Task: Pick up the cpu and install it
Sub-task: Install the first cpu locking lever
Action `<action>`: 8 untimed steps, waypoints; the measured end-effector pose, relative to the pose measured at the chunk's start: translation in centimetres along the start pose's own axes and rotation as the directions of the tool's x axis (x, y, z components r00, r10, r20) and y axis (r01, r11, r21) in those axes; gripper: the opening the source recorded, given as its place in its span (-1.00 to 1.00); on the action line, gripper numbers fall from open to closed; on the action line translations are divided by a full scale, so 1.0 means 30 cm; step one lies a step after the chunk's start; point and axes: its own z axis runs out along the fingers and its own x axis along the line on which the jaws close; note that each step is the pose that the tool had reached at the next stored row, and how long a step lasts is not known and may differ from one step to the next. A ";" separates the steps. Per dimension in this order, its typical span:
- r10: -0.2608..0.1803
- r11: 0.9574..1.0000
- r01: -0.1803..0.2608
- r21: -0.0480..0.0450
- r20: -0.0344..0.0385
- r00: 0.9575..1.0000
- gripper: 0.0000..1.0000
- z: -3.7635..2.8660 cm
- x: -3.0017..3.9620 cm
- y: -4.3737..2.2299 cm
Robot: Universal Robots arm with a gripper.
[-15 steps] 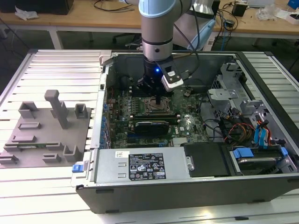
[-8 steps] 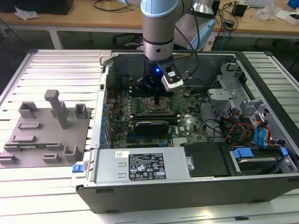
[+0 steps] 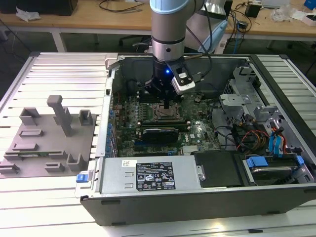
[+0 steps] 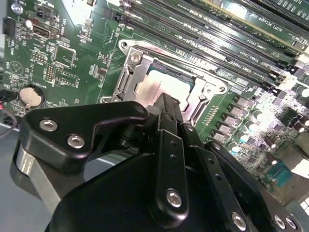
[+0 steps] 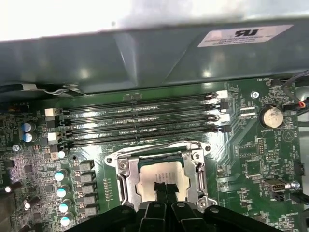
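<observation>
From the exterior view the gripper (image 3: pixel 169 104) hangs mid-frame over the socket (image 3: pixel 164 111). Both wrist views show the cpu (image 5: pixel 159 175) seated there, fingertips (image 5: pixel 163 189) pinched together on top.

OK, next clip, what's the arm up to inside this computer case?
The arm has reached down into the open computer case and its gripper is right over the socket frame on the motherboard. The cpu, silvery top up, lies inside that frame, with the fingertips at or just above it. Contact can't be judged from these views. The grey fixture blocks sit outside the case, on the exterior view's left.
</observation>
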 end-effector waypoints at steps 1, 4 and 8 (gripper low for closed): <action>0.000 1.000 0.000 0.000 0.000 1.000 -0.79 -0.010 -0.001 0.000; 0.000 1.000 0.000 0.000 0.000 1.000 -0.79 -0.042 -0.005 -0.001; 0.000 1.000 0.000 0.000 0.000 1.000 -0.79 -0.043 -0.006 -0.001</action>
